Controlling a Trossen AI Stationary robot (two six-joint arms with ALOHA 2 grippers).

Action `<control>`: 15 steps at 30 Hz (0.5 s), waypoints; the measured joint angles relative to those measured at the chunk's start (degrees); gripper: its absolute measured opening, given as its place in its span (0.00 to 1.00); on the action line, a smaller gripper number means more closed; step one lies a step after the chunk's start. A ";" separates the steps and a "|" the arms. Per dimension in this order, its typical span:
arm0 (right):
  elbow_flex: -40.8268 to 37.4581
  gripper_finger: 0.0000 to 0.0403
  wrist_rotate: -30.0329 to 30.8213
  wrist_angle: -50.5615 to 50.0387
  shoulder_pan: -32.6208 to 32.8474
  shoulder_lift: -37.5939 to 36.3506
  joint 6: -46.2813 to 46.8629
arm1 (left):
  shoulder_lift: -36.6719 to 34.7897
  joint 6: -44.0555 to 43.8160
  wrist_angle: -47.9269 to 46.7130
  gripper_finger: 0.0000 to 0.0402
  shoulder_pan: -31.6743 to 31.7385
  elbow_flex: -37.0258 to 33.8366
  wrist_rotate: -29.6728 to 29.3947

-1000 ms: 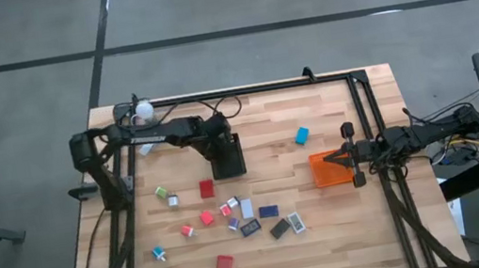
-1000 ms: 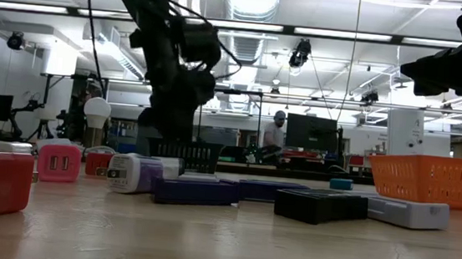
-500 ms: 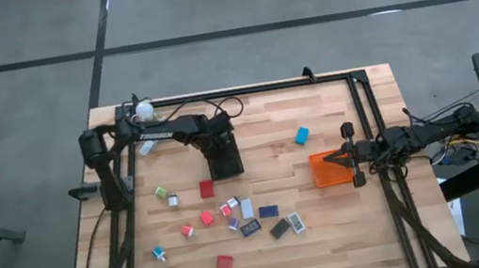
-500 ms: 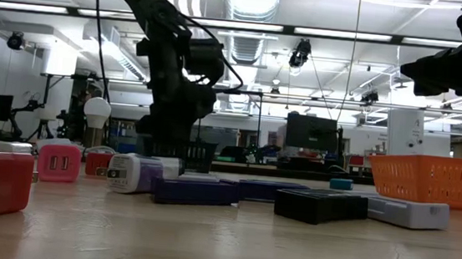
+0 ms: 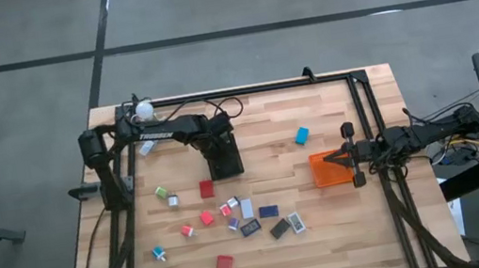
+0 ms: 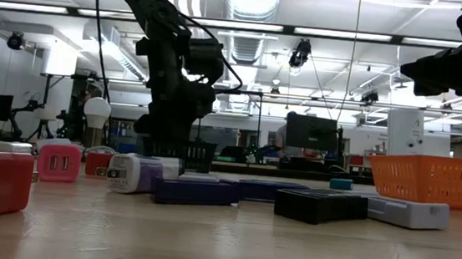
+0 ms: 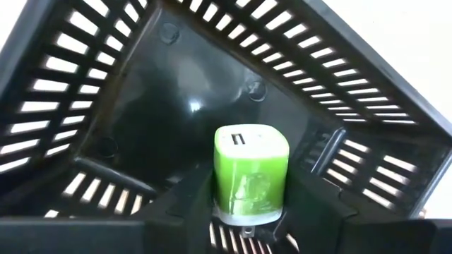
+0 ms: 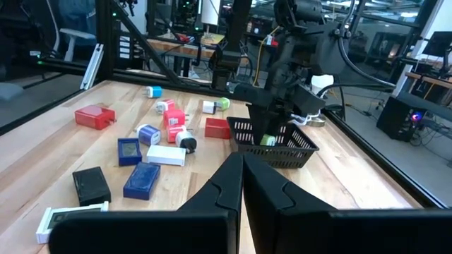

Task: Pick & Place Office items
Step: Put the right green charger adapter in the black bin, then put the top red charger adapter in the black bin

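My left gripper (image 5: 221, 151) reaches down into the black mesh tray (image 5: 226, 164) on the far left of the table and is opening around a green block (image 7: 251, 169). The right wrist view shows that block (image 8: 267, 141) inside the tray (image 8: 279, 147). The other office items (image 5: 232, 213) lie flat on the wood nearer the near edge: red, pink, blue, black and white pieces. One blue piece (image 5: 302, 135) lies apart. My right gripper (image 8: 242, 176) is shut on nothing and hovers at the right, beside the orange tray (image 5: 327, 168). My left gripper is letting go of the green block between its two fingers (image 7: 191, 204), which sit on opposite sides of its prong end (image 7: 247, 208). The fingers come from above and point down into the tray. The block's socket face (image 7: 240, 137) points up, away from the tray floor; whether the block touches the floor I cannot tell.
A white round bulb (image 5: 144, 109) with cords sits at the far left corner. A black frame rail (image 5: 252, 90) runs along the far edge and down both sides. Bare wood lies between the two trays and along the near right edge.
My left gripper has opened a little around the green block in the black mesh tray, and kept still over the last half second. The tray has shifted slightly toward the left edge.
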 joint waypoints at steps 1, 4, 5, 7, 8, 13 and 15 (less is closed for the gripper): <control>0.00 0.02 0.02 0.00 -0.01 0.00 0.00 | -0.02 0.00 0.00 0.46 0.00 0.00 0.05; 0.00 0.02 0.02 0.00 0.02 0.00 0.00 | -0.02 0.00 0.00 0.53 0.00 0.00 0.04; 0.00 0.02 0.02 -0.02 0.01 0.00 0.00 | -0.02 0.00 0.00 0.56 0.00 0.00 0.05; 0.00 0.02 0.00 -0.01 0.00 0.00 0.00 | -0.02 -0.33 0.00 0.59 0.00 0.00 0.04; 0.00 0.02 0.01 -0.01 0.02 0.00 0.00 | -0.02 -0.64 0.00 0.60 0.00 0.00 0.06; 0.00 0.02 0.00 -0.02 -0.01 0.00 0.00 | -0.02 -0.68 0.00 0.64 -0.02 0.00 0.04; 0.00 0.02 0.02 -0.02 0.01 0.00 0.00 | -0.07 -0.86 0.06 0.64 -0.02 0.00 0.04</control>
